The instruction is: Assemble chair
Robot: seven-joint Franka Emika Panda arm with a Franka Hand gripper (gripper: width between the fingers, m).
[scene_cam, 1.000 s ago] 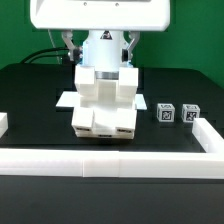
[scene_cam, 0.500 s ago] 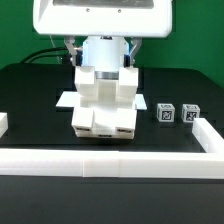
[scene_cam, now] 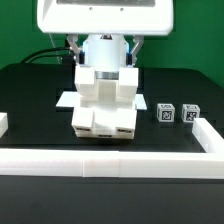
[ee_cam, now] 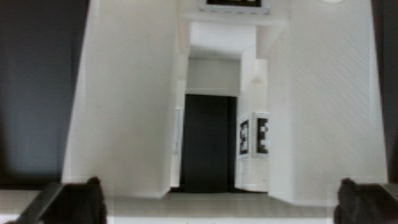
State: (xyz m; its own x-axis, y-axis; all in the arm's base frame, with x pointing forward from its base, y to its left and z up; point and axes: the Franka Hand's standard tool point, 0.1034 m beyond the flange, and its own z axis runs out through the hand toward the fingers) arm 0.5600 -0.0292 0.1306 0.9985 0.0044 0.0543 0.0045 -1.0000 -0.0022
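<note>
The two-finger gripper is standing wide open, dark fingertips spread to either side of the small matte white blocky plastic chair. The chair is sitting mid-table on the black table, with two small white tagged cubes lying to the exterior view's right.

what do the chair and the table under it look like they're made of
The chair: probably plastic, white with a matte finish. Its blocky faces are evenly dull, with no grain and no glare.
The table: a black, matte surface that reflects nothing. It could be cloth, a mat or a coated board, and the pictures do not settle which.
</note>
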